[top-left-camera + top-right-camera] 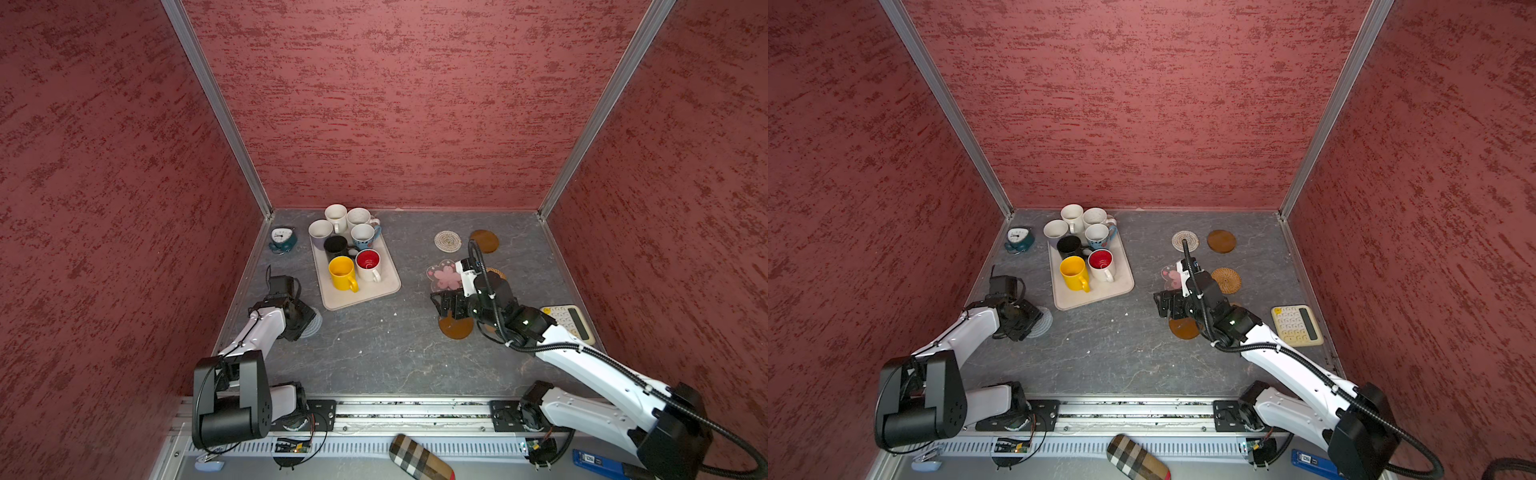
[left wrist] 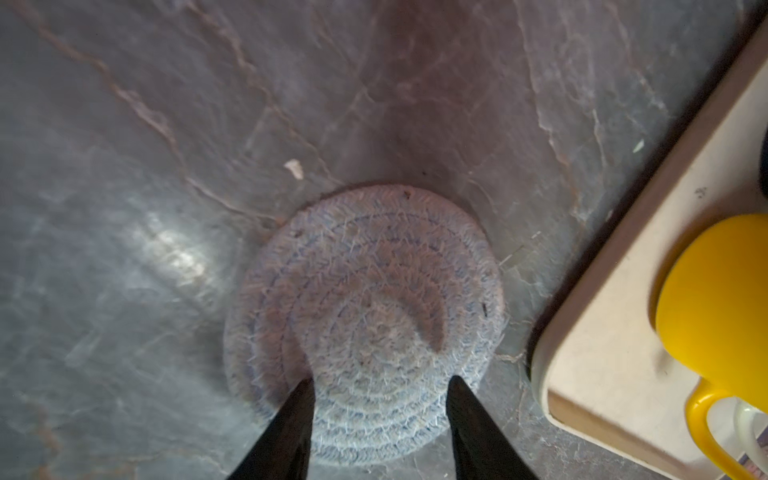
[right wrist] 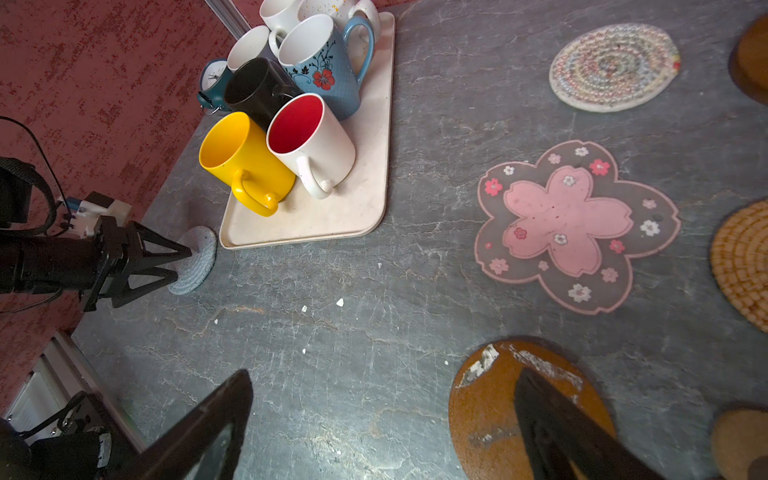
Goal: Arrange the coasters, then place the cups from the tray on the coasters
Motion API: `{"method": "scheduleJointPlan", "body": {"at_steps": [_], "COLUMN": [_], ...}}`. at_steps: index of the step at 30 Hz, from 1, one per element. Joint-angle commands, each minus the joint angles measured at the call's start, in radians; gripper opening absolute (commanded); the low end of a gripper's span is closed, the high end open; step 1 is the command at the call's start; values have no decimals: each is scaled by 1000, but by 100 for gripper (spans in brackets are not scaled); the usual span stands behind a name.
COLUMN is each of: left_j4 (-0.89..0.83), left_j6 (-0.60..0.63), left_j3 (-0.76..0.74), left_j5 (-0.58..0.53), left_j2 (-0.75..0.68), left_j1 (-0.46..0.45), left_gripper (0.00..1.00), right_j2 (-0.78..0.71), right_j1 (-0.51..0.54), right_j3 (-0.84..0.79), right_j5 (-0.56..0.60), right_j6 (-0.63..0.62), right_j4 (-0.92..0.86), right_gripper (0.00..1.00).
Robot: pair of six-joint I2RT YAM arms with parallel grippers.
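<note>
The tray (image 1: pixel 365 293) sits at the back left of the worktop (image 1: pixel 395 357), with all seven cups standing on it. The yellow cup (image 1: pixel 341 272) and the red-lined cup (image 1: pixel 368 264) are nearest the front. Behind them are the black cup (image 1: pixel 336 245) and the blue cup (image 1: pixel 363 236), and three pale cups cluster at the far end. A clock (image 1: pixel 282 240) stands just left of the tray.

The left gripper (image 2: pixel 382 384) is down at the tray's front left corner, on the blue coaster (image 2: pixel 365 291). Its fingers (image 2: pixel 291 428) are partly closed and pinch the near edge of this coaster. The tips dig into the weave, which buckles up in a crease between them. The coaster lies just beside the tray, not touching it.

The other coasters lie on the right half of the worktop, none under a cup. The woven coaster (image 1: pixel 448 241) and a brown disc (image 1: pixel 486 241) are at the back. The flower coaster (image 1: pixel 442 277) and the rattan coaster (image 1: pixel 1226 280) lie in the middle. The second brown disc (image 3: pixel 486 407) is nearest the front, its rim chipped white.

The right gripper (image 3: pixel 384 374) hovers well above the worktop here with its fingers (image 3: pixel 561 428) spread wide, holding nothing. One finger is over the chipped disc and the other over bare worktop. A calculator (image 1: pixel 571 322) lies at the right edge.
</note>
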Motion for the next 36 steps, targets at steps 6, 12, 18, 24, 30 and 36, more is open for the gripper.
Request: {"method": "scheduleJointPlan", "body": {"at_steps": [6,12,18,24,30,36], "left_j4": [-14,-56,-38,0,58,100], "left_j6": [-42,-154,-292,-364,-377,-356], "left_j3": [-74,-119,-87,52,251,436], "left_j5": [-32,-74,-130,-173,-148,-104], "left_j2": [-26,-95,-39,147,377,558], "left_j1": [-217,-435,-696,-911,-1060,-1132], "left_gripper": [52,52,52,52,52,51], "right_j2": [24,22,21,23,21,0], "right_j1": [-16,-21,-29,-51,-155,-256], "right_j3": [51,68,72,72,66,14], "right_j5": [-24,-25,-22,-18,-17,-62], "right_j6": [-17,-21,-24,-4,71,98], "right_j4": [8,3,0,-18,-102,-171], "right_gripper": [99,99,99,99,99,98]}}
